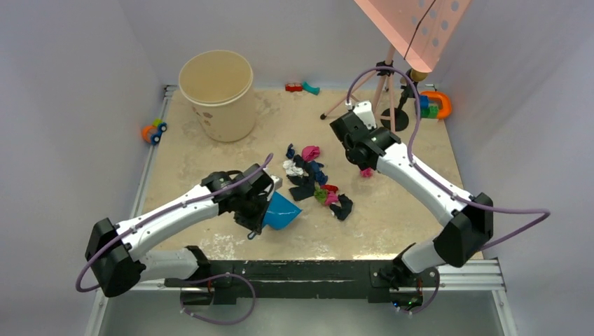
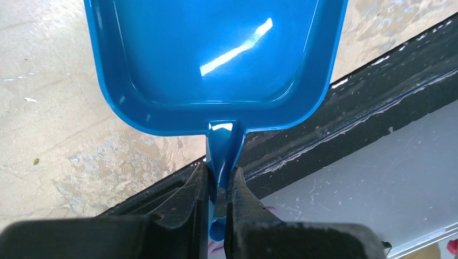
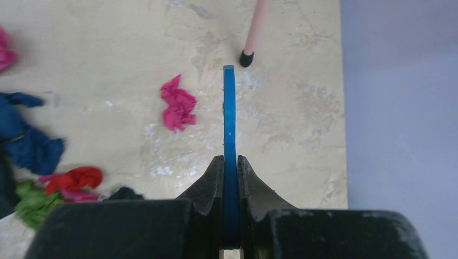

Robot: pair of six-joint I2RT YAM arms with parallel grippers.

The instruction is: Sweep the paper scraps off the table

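One loose pile of scraps (image 1: pixel 315 175) lies around the middle of the table (image 1: pixel 210 161). We see navy, black, pink, red, green and white wads in it, most of them touching or overlapping.

The left gripper (image 2: pixel 219 174) is clenched on the stem of the blue dustpan (image 2: pixel 216 54), with the fingers pinching it from both sides. The dustpan sits between the pile and the near edge, a bit toward the left edge. Its far corner is just beside a black wad on the pile's near side. We cannot tell whether the pan touches the table. In the left wrist view the black near rail (image 2: pixel 345 124) runs below the pan's right corner.

The right gripper (image 3: pixel 230 162) is clamped on a thin blue bar (image 3: pixel 229 108), seen edge-on and sticking straight out past the fingertips. We see only its edge. The gripper hovers on the right-edge side of the pile, toward the far edge. A lone pink scrap (image 3: pixel 178 102) lies apart from the pile, just left of the bar in the right wrist view and not touching it. The black foot of a pink tripod (image 1: pixel 382 91) leg rests just beyond the bar's tip.

A beige bucket (image 1: pixel 216 94) stands upright near the far left corner. A toy car (image 1: pixel 154 131) sits at the left edge, by the rail. A red and teal piece (image 1: pixel 301 87) lies at the far edge. An orange, blue and green toy (image 1: pixel 434 105) sits at the far right corner.
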